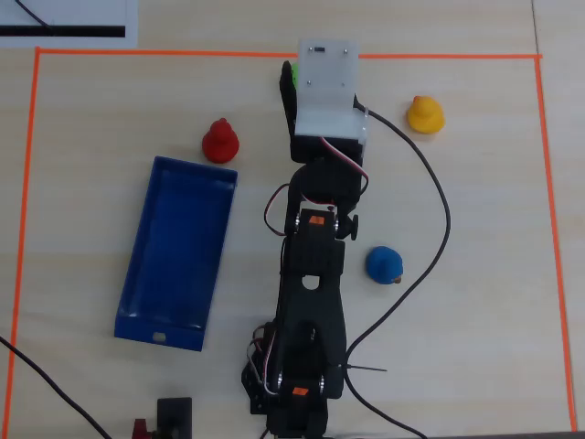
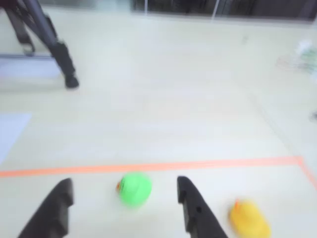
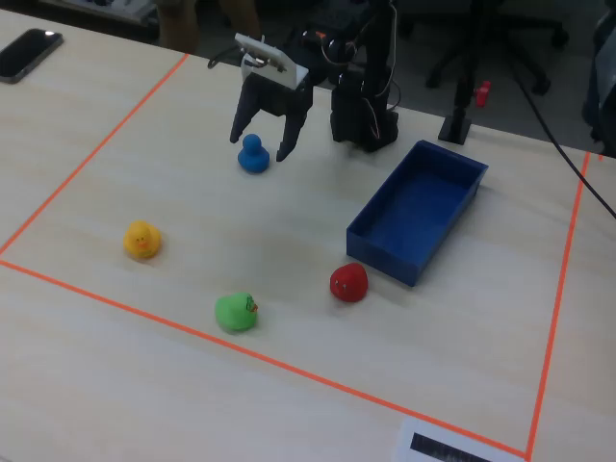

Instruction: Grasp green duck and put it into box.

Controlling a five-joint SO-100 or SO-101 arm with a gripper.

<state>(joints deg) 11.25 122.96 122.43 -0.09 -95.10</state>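
The green duck point(image 3: 236, 312) sits on the table close to the orange tape line, and its beak is orange. In the wrist view the green duck point(image 2: 134, 188) shows between the two black fingers, nearer the right one, touching neither. My gripper point(image 3: 260, 144) hangs open above the table, well back from the duck, with nothing held. In the overhead view the white wrist mount point(image 1: 327, 82) covers most of the green duck point(image 1: 290, 73). The box point(image 3: 416, 208) is a long blue tray with nothing in it, left of the arm in the overhead view point(image 1: 174, 247).
A red duck point(image 3: 348, 282) sits by the box's near corner. A blue duck point(image 3: 253, 154) sits beside the arm, and a yellow duck point(image 3: 141, 240) is at the left. Orange tape point(image 3: 289, 368) frames the work area. A cable point(image 1: 441, 197) trails beside the arm.
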